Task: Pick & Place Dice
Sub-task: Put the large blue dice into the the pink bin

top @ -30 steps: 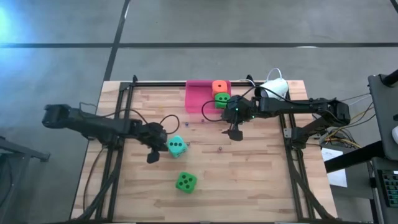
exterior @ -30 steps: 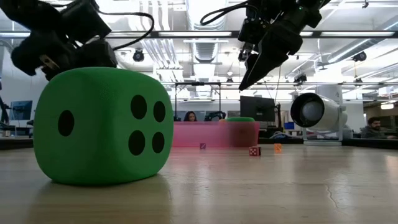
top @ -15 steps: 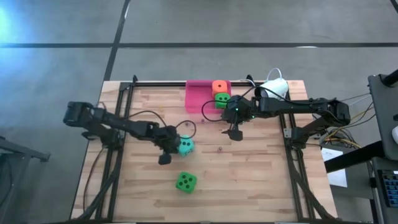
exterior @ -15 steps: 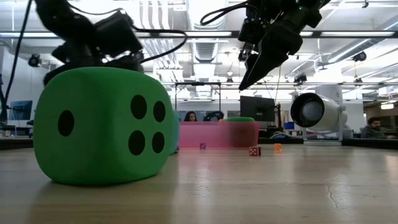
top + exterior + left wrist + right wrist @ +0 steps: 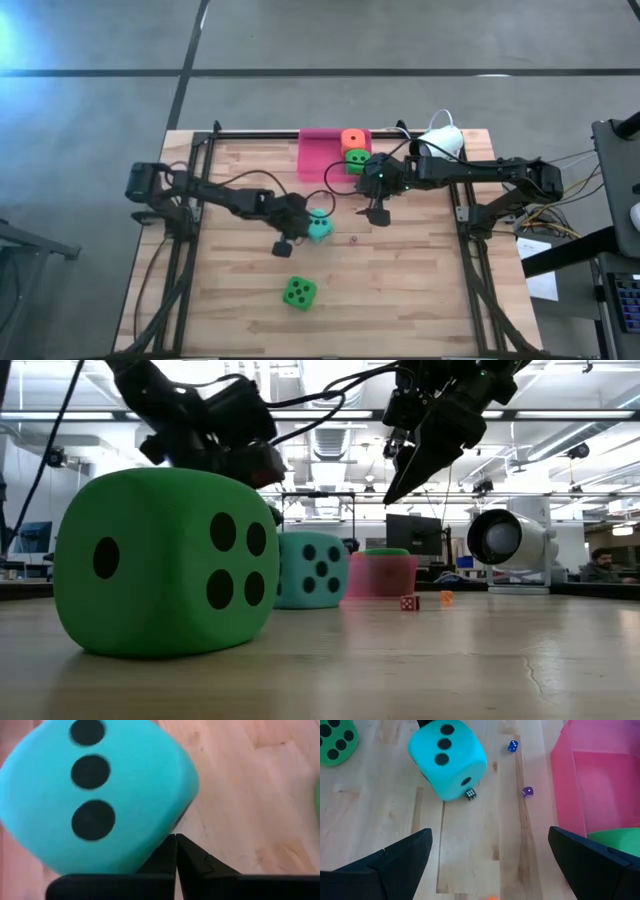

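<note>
The wooden table carries a pink bin at its far edge, holding an orange die stacked with a green die. The left gripper, jaws clenched on nothing, touches the teal die near the table's middle. The right gripper hangs released beside the bin. Another green die sits toward the near edge. Several tiny dice, perhaps five, dot the wood.
</note>
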`<act>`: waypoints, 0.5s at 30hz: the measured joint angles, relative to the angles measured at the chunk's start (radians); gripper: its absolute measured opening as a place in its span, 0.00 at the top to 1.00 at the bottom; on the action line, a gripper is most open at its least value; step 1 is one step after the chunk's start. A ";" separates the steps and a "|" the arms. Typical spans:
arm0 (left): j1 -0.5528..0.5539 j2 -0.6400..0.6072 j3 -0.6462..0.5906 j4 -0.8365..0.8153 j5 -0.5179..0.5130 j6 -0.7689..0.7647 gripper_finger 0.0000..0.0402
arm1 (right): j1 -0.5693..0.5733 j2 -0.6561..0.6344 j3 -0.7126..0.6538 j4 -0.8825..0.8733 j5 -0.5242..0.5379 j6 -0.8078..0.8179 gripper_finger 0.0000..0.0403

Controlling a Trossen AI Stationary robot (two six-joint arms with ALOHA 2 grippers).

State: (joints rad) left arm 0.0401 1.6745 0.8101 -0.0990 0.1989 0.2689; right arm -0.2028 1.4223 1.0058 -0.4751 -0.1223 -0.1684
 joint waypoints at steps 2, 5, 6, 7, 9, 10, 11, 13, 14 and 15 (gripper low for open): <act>0.003 0.020 0.025 -0.004 0.001 0.033 0.98 | 0.000 0.000 0.000 0.002 0.000 0.000 0.02; 0.008 0.038 0.057 -0.003 0.003 0.090 0.98 | 0.000 0.000 0.000 0.007 0.000 -0.013 0.02; 0.009 0.041 0.066 0.000 0.003 0.107 0.98 | 0.000 0.000 0.000 0.008 0.000 -0.017 0.02; 0.012 0.043 0.071 0.002 0.001 0.121 0.98 | 0.000 0.000 0.000 0.008 0.000 -0.019 0.02; 0.016 0.043 0.077 -0.003 -0.005 0.125 0.98 | 0.000 0.000 0.000 0.009 0.000 -0.018 0.02; 0.018 0.043 0.080 -0.003 -0.012 0.124 0.98 | 0.000 0.000 0.000 0.008 0.000 -0.018 0.02; 0.018 0.043 0.083 -0.014 -0.016 0.117 0.98 | 0.000 0.000 0.000 0.008 0.000 -0.018 0.02; 0.019 0.034 0.092 -0.067 -0.019 0.098 0.98 | 0.000 0.000 0.000 0.008 0.000 -0.018 0.02; 0.019 0.028 0.099 -0.099 -0.024 0.091 0.98 | 0.000 0.000 0.000 0.008 0.000 -0.018 0.02; 0.019 0.018 0.106 -0.135 -0.026 0.083 0.98 | 0.000 0.000 0.000 0.009 0.000 -0.017 0.02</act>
State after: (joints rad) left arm 0.0589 1.6922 0.9161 -0.2336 0.1725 0.3514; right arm -0.2028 1.4223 1.0058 -0.4664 -0.1225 -0.1859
